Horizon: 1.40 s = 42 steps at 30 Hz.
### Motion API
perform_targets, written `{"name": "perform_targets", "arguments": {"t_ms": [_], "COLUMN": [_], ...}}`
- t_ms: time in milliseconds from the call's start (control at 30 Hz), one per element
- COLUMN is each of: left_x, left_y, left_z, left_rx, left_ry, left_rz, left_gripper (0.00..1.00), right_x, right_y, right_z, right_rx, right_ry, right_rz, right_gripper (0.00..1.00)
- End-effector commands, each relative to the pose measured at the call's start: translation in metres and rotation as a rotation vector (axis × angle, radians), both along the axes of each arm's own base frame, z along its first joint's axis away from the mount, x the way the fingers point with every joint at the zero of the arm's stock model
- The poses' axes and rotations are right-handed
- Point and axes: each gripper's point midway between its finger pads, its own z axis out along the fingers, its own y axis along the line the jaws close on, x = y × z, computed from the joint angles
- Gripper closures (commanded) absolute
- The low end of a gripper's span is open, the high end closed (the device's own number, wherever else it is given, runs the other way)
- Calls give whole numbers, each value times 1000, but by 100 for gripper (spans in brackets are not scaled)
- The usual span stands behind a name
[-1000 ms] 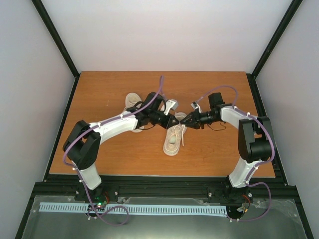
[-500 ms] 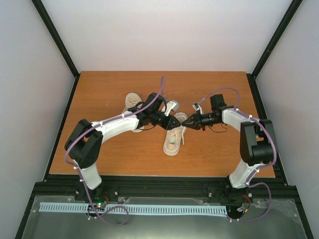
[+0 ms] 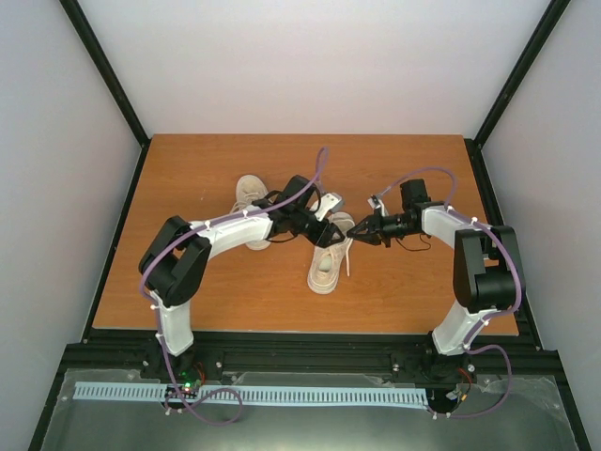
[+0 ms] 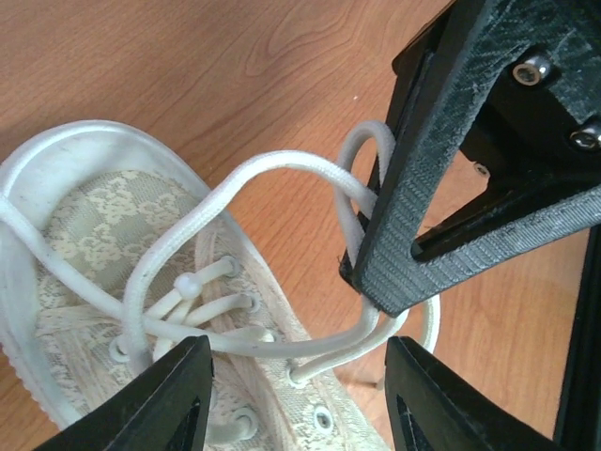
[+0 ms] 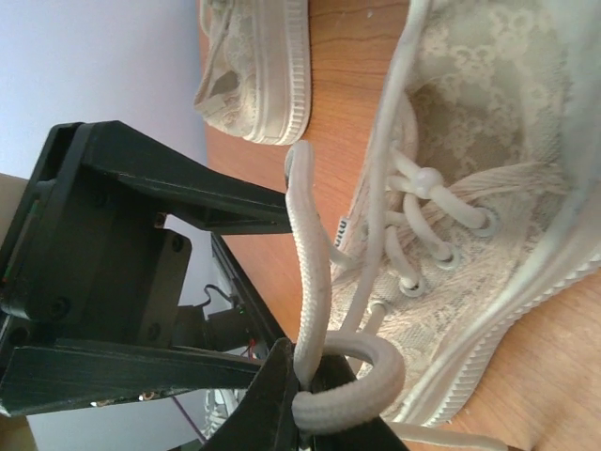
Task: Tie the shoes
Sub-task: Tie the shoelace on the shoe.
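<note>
Two cream shoes lie on the wooden table: one (image 3: 326,266) in the middle, the other (image 3: 247,200) to its left, partly under my left arm. Both grippers meet over the middle shoe's (image 4: 80,221) laces. My right gripper (image 3: 361,230) is shut on a loop of white lace (image 5: 310,272), pinched between its fingertips (image 5: 282,404); its black fingers (image 4: 441,188) show holding that loop (image 4: 362,150) in the left wrist view. My left gripper (image 4: 300,395) is open, its fingers on either side of the lace strands running out of the eyelets, not gripping them.
The second shoe (image 5: 263,56) lies beyond the left gripper's body (image 5: 113,272) in the right wrist view. Bare wood (image 3: 394,169) surrounds the shoes. Black frame posts and white walls close in the table on three sides.
My left gripper has opened and let go of the lace, and its arm has shifted a little right. My right gripper has closed on the lace loop and drawn slightly right.
</note>
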Motion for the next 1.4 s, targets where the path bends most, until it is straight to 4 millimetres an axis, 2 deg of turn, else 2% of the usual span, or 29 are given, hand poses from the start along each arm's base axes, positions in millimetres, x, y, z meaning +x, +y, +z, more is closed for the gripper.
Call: {"name": "perform_targets", "arguments": {"t_ms": [0,67,233,500,767,1100,1200,1300,1367], "left_x": [15,17,20,1,16,11,7,3,4], "left_y": [-6,-7,-12,-24,-21,-19,-23,-26,-27], "left_z": [10,6,6,-3,-21,-33,-39,-37,-27], "left_rx": [31,47,61,100,190,250,282,276,256], "left_ry": [-95,-94,-108,-116,-145,-173,-192,-184,-177], "left_rz": [-19,-26,-48,-145,-119,-125,-131,-119,-93], "left_gripper": [47,48,48,54,57,65,72,88,97], "right_x": [1,2,5,6,6,7,7,7,6], "right_y": [-10,-11,-11,-14,-14,-14,-14,-15,-16], "right_z": [-14,-21,-23,-26,-23,-19,-20,-19,-17], "right_rx": [-61,-78,-81,-79,-67,-50,-50,-60,-73], "right_ry": [20,31,25,34,34,30,31,24,9], "right_rz": [-37,-43,-48,-58,-59,-59,-59,-59,-57], "right_gripper": [97,97,97,97,97,97,97,97,97]}}
